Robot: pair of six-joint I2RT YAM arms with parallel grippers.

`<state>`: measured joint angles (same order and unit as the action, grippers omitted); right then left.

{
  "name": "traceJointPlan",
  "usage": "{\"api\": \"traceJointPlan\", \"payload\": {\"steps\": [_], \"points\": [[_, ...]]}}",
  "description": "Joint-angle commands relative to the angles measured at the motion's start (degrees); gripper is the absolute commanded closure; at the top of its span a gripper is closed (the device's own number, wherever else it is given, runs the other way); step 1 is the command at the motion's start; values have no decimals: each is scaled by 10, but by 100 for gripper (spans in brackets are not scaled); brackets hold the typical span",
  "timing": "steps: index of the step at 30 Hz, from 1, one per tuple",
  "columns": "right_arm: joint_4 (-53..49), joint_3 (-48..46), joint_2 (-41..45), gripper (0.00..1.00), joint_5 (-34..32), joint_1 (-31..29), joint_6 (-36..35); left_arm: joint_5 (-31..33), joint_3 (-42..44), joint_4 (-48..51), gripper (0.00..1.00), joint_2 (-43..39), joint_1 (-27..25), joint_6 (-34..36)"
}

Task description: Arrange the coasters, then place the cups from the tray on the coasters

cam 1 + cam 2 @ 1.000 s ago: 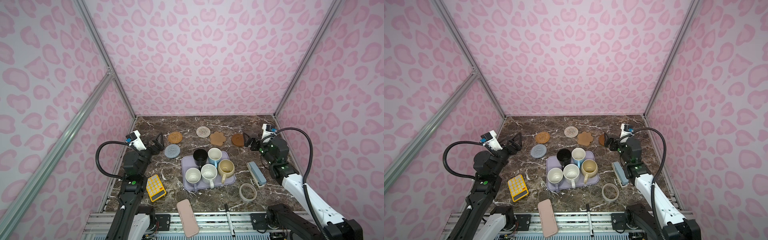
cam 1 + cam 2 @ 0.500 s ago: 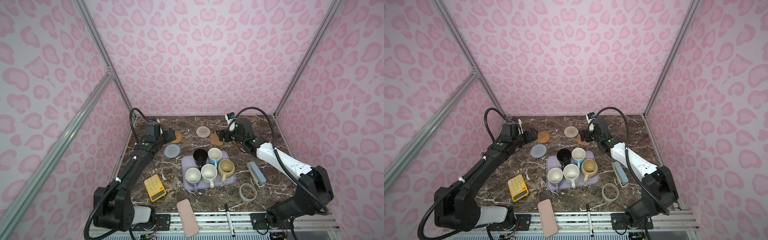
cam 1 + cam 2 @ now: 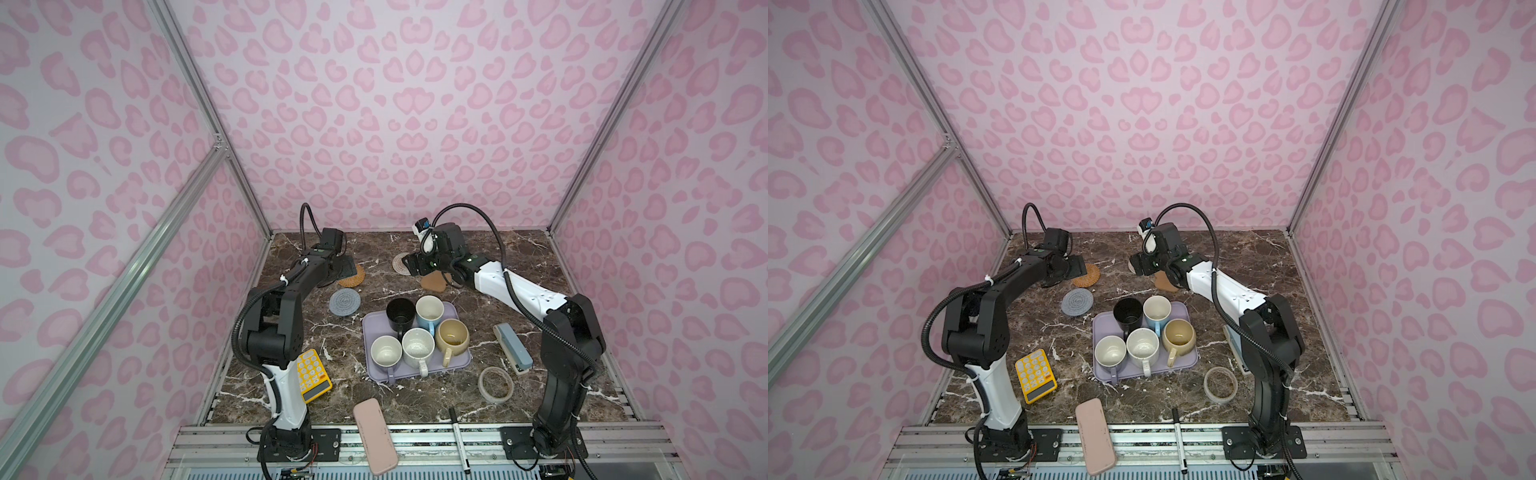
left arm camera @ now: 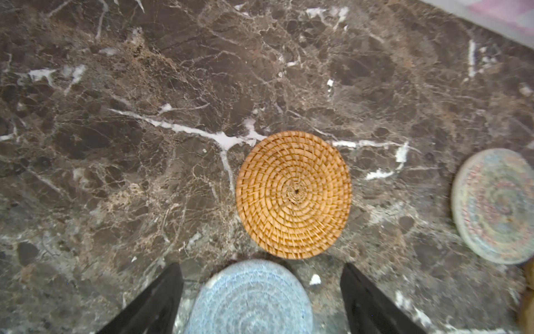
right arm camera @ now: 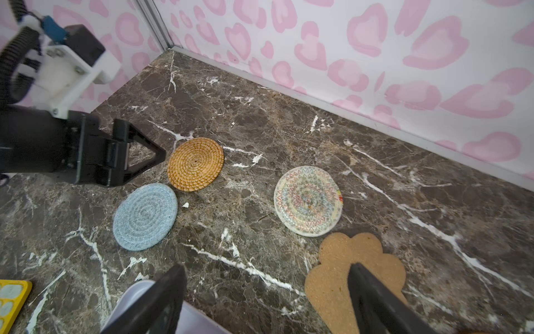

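My left gripper (image 3: pixel 345 267) hovers open and empty over the near-left edge of the orange woven coaster (image 4: pixel 293 195); the grey-blue coaster (image 4: pixel 251 297) shows between its fingers below. My right gripper (image 5: pixel 265 269) is open and empty, with one finger over the tan paw coaster (image 5: pixel 341 271). The cream coaster (image 5: pixel 307 201) lies just beyond it, partly hidden in a top view. Several cups stand on the lavender tray (image 3: pixel 459 365): black (image 3: pixel 400 314), light blue (image 3: pixel 430 311), beige-yellow (image 3: pixel 452 334), speckled (image 3: pixel 417 348) and a pale one (image 3: pixel 386 352).
A yellow calculator (image 3: pixel 313 372) lies beside the left arm's base. A pink case (image 3: pixel 374 434) and a marker (image 3: pixel 457 436) sit at the front edge. A tape ring (image 3: pixel 495 384) and a grey-blue stapler (image 3: pixel 513 349) lie right of the tray. The back wall is close behind the coasters.
Both arms have swung from the table's sides to the back, over the coasters. Both sets of jaws have narrowed slightly. Coasters and cups have not moved.
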<state>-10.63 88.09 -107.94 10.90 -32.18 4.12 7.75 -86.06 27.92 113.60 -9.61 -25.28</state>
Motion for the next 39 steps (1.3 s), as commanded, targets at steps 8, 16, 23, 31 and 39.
{"api": "traceJointPlan", "payload": {"steps": [8, 16, 23, 31, 39], "points": [[-44, 30, -47, 11, 26, 3, -28, 57, -102, 96, 14, 103, -1, 0], [-62, 66, -84, 16, 49, 4, -19, 86, -144, 134, 20, 145, -3, 4], [-86, 63, -82, 17, 30, 4, -33, 95, -154, 142, 25, 154, -2, -7], [-74, 39, -68, 17, 32, 5, -31, 87, -170, 163, 31, 164, 6, -27], [-83, 46, -61, 17, 34, 13, -36, 59, -181, 134, 25, 137, 6, -26]]}}
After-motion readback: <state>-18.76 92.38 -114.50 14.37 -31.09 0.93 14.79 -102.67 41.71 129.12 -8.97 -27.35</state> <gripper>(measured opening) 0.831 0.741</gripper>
